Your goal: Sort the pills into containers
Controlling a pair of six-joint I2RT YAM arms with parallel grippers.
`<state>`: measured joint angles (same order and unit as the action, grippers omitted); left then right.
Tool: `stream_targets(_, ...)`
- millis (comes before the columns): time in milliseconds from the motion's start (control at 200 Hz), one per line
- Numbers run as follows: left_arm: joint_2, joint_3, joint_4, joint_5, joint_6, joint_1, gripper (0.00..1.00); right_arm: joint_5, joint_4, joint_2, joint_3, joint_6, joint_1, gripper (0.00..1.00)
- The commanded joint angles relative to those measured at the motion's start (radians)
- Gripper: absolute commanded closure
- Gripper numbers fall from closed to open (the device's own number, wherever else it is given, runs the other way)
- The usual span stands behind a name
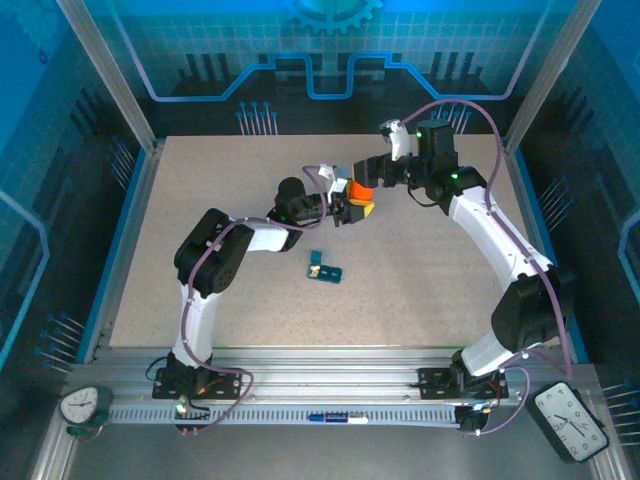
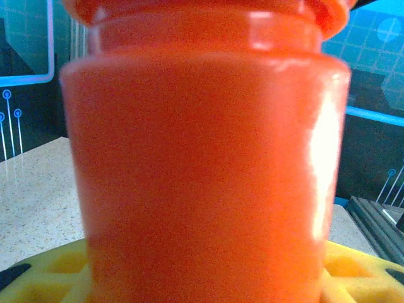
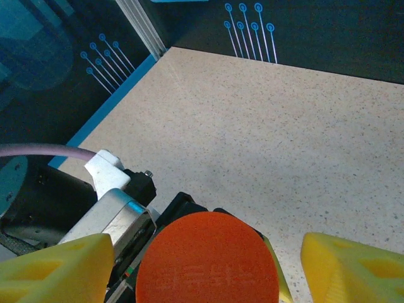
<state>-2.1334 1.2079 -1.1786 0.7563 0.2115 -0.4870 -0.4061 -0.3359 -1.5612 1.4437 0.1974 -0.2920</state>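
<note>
In the top view, the teal pill box (image 1: 325, 268) is seen lying on the table (image 1: 166, 245), well apart from the left pincer (image 1: 352, 208), at its 7 o'clock. Its contents cannot be told. An orange bottle (image 1: 360, 190) is pinched by that pincer. In the left wrist view, the bottle is flanked by yellow fingers (image 2: 44, 271). In the right wrist view, the right pincer (image 3: 208, 271) is spread either side of the bottle's cap (image 3: 207, 259), with gaps left.

Teal pill box (image 1: 325, 267) on speckled table (image 1: 420, 290)
</note>
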Motion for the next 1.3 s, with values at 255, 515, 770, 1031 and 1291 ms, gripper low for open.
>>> stream_targets(255, 0.013, 0.036, -0.015, 0.029, 0.011, 0.004, 1.0, 0.023, -0.051, -0.031, 0.04, -0.048, -0.019, 0.38)
stream_targets(515, 0.012, 0.038, -0.013, 0.03, 0.012, 0.005, 1.0, 0.02, -0.066, -0.036, 0.051, -0.056, -0.019, 0.62)
stream_targets(770, 0.013, 0.035, 0.007, 0.046, -0.01, 0.004, 1.0, -0.034, -0.13, -0.055, 0.151, -0.068, 0.007, 0.7)
stream_targets(1031, 0.012, 0.03, 0.026, 0.051, -0.031, 0.004, 1.0, -0.074, -0.223, -0.08, 0.241, -0.11, 0.024, 0.7)
stream_targets(1291, 0.019, 0.03, 0.028, 0.052, -0.032, 0.005, 1.0, -0.094, -0.269, -0.096, 0.222, -0.126, 0.025, 0.71)
